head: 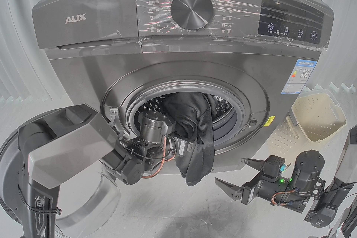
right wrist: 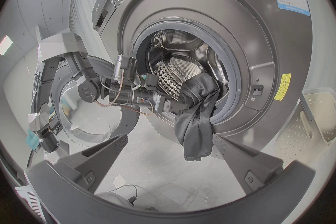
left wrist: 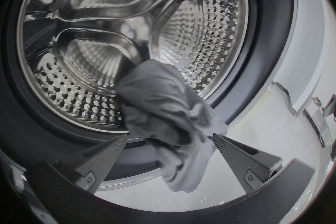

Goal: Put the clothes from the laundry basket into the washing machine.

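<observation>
A dark grey garment [head: 195, 131] hangs over the lower rim of the washing machine [head: 178, 71] opening, part inside the drum [left wrist: 105, 42] and part dangling outside toward the floor. My left gripper [left wrist: 168, 141] is at the opening, open, its fingers wide on either side of the garment [left wrist: 164, 109] without pinching it. In the head view the cloth covers its fingers. My right gripper [head: 230, 171] hovers open and holding nothing, low in front of the machine and right of the hanging garment [right wrist: 196, 119].
The machine's round door [head: 93, 198] stands swung open at the lower left, beside my left arm. A cream laundry basket [head: 319, 116] stands on the floor to the machine's right, with no clothes visible inside. Bare floor lies in front.
</observation>
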Available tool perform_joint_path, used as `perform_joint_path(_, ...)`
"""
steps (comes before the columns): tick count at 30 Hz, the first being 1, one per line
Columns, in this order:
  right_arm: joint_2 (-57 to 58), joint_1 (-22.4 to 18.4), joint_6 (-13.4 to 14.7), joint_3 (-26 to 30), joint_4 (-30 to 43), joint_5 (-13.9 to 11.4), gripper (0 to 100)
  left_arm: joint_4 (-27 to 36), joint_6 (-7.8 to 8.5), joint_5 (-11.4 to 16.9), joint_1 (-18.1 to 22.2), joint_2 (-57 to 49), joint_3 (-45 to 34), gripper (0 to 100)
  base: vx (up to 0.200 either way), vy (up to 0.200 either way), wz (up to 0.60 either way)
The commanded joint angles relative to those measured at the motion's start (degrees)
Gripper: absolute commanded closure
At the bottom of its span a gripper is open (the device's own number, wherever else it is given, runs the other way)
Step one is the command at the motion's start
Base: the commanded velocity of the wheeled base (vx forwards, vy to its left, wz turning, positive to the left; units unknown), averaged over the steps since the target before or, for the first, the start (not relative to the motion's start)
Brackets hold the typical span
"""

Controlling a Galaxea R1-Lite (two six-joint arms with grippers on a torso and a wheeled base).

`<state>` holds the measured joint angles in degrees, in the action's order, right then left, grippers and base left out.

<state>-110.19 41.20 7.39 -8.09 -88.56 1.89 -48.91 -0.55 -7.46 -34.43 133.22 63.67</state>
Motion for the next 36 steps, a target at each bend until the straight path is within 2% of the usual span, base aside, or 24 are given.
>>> perform_joint_path(1,0.0,0.0,0.0,0.0,0.0,0.0,0,-0.6,-0.07,0.5,-0.8,4.8,3.1,0,0.000,0.000,0.00)
perform_joint_path(11,0.0,-0.2,0.0,-0.2,0.0,0.0,0,-0.9,-0.77,0.7,-1.1,13.0,12.9,0,0.000,0.000,0.00)
perform_joint_path(12,0.0,-0.3,0.0,-0.2,0.0,0.0,0,-0.9,-0.77,0.7,-1.2,13.3,13.1,100,0.000,0.000,0.00)
perform_joint_path(17,0.0,-0.2,0.0,-0.2,0.0,0.0,0,-1.1,-1.12,0.7,-1.6,14.7,14.4,100,0.000,0.000,0.00)
perform_joint_path(19,0.0,-0.2,0.0,-0.2,0.0,0.0,0,-1.5,-2.09,0.6,-1.6,15.2,15.7,100,0.000,0.000,0.00)
perform_joint_path(21,0.0,-0.2,0.0,-0.2,0.0,0.0,0,-1.8,-3.93,0.3,-1.4,15.7,18.1,100,0.000,0.000,0.00)
perform_joint_path(22,0.0,-0.2,0.0,-0.2,0.0,0.0,0,-1.8,-4.29,0.2,-1.4,15.7,18.4,100,0.000,0.000,0.00)
perform_joint_path(23,0.0,-0.2,0.0,-0.2,0.0,0.0,0,-1.8,-5.52,-0.2,-1.3,15.7,19.9,100,0.000,0.000,0.00)
perform_joint_path(25,0.0,-0.2,0.0,-0.2,0.0,0.0,0,-2.3,-6.48,-0.5,-0.8,16.0,22.9,100,0.000,0.000,0.00)
perform_joint_path(31,0.0,-0.2,0.0,-0.2,0.0,0.0,0,-4.7,-6.04,-4.5,2.2,20.2,37.1,100,0.000,0.000,0.00)
perform_joint_path(36,0.0,-0.4,0.0,-0.2,0.1,0.0,0,-4.2,-6.04,-5.4,3.8,22.3,45.6,100,0.000,0.000,0.00)
